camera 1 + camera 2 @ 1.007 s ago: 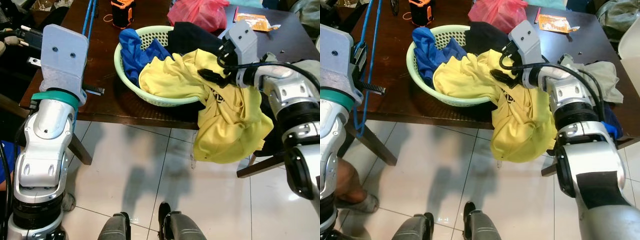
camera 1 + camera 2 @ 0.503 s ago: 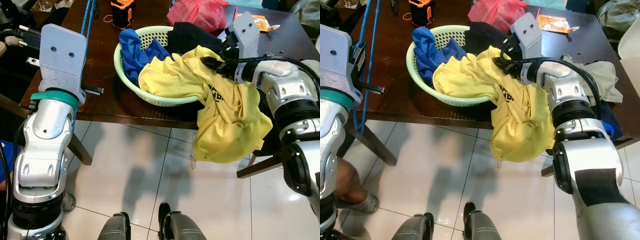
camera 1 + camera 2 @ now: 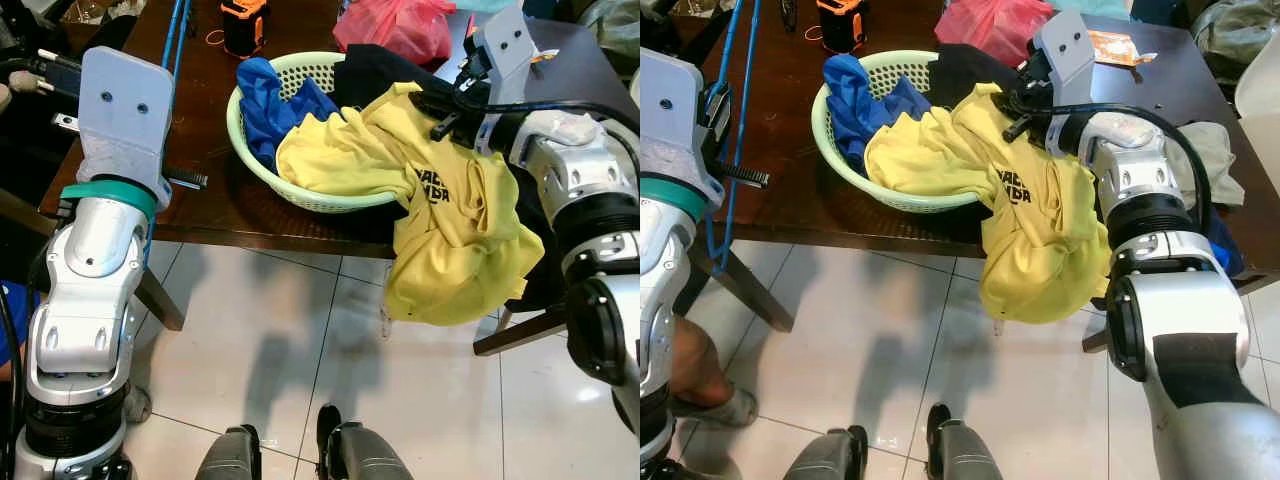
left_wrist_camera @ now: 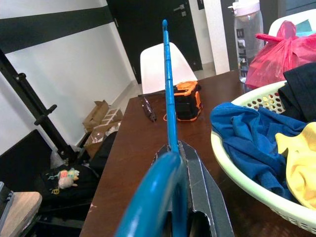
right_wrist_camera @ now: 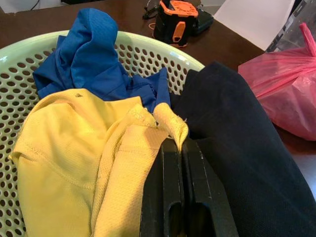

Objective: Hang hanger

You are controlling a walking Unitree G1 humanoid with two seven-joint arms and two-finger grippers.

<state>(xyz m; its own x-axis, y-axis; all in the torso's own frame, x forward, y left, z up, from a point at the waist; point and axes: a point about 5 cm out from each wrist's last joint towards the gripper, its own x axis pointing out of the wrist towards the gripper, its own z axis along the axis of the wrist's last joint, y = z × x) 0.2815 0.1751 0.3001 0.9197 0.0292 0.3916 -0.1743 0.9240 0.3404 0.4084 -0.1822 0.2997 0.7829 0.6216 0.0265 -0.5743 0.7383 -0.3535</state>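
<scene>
— On the dark wooden table (image 3: 215,215), head view: where does it stand?
— Early. The right gripper (image 3: 436,107) pinches the yellow mesh shirt (image 3: 455,235) over the pale green plastic basket (image 3: 250,140); nothing is hung.
— Left wrist view?
— The left gripper (image 4: 175,163) is clamped on the thin blue plastic hanger (image 4: 168,84).
— Right wrist view?
— Jaws pressed together on yellow cloth; threading remains

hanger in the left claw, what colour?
Blue. The hanger clamped in the left claw shows best in the left wrist view.
</scene>
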